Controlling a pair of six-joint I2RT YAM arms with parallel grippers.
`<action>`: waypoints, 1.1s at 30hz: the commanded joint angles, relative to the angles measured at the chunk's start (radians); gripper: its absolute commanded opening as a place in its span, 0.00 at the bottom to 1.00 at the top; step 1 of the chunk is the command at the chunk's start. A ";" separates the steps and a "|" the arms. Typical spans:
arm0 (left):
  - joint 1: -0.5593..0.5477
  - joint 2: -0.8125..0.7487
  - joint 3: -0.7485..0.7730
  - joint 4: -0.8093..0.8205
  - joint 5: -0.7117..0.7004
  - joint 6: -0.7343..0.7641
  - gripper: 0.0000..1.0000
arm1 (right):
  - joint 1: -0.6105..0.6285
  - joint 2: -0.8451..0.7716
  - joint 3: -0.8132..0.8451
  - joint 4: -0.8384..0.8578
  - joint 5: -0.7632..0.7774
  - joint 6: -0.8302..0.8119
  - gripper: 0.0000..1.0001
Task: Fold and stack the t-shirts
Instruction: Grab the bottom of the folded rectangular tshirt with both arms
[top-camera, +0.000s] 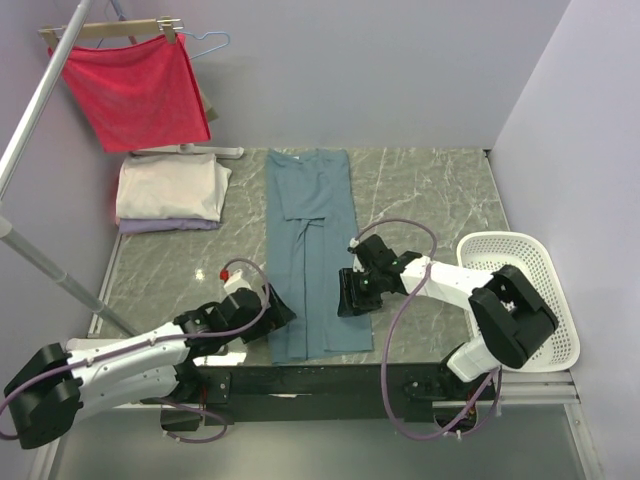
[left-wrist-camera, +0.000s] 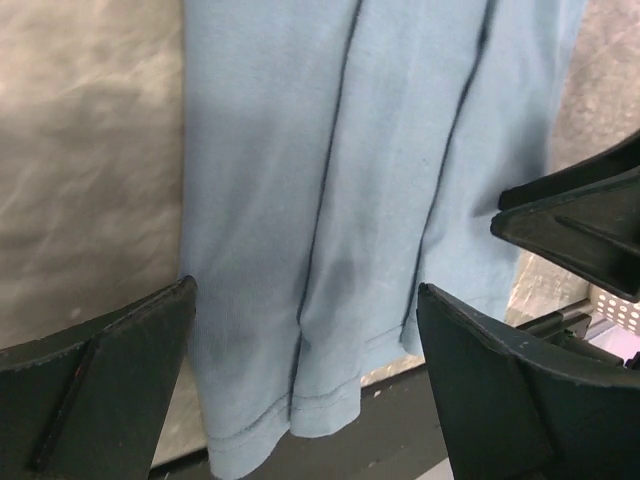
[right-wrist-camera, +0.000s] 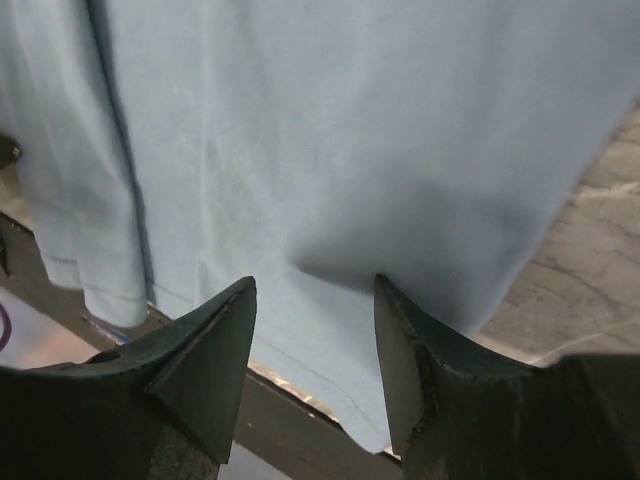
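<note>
Now overhead, left pincer (top-camera: 280, 308) spread wide and right pincer (top-camera: 352, 297) half parted flank the teal t-shirt (top-camera: 308, 250), and only wrist views catch its hem lapping the bench (top-camera: 440, 200) edge.

Grey marble table (top-camera: 430, 190), pale lavender walls (top-camera: 400, 70).

Both arms reach low and inward; left gripper (left-wrist-camera: 305, 300) gapes wide, right gripper (right-wrist-camera: 315, 285) stands partly parted.

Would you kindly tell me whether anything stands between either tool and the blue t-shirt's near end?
Nothing visible does. The left tool and right tool flank the near end of the blue t-shirt, with only its fabric and the table ahead of them.
</note>
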 joint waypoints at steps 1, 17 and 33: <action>-0.010 -0.049 -0.021 -0.319 -0.035 -0.053 0.99 | 0.025 0.005 -0.016 -0.088 0.150 0.035 0.58; -0.012 -0.014 0.147 -0.392 -0.081 0.057 0.99 | 0.051 -0.460 0.009 -0.206 0.320 0.037 0.75; -0.012 -0.026 0.047 -0.345 0.161 0.043 0.99 | 0.023 -0.400 -0.146 -0.226 0.258 0.230 0.76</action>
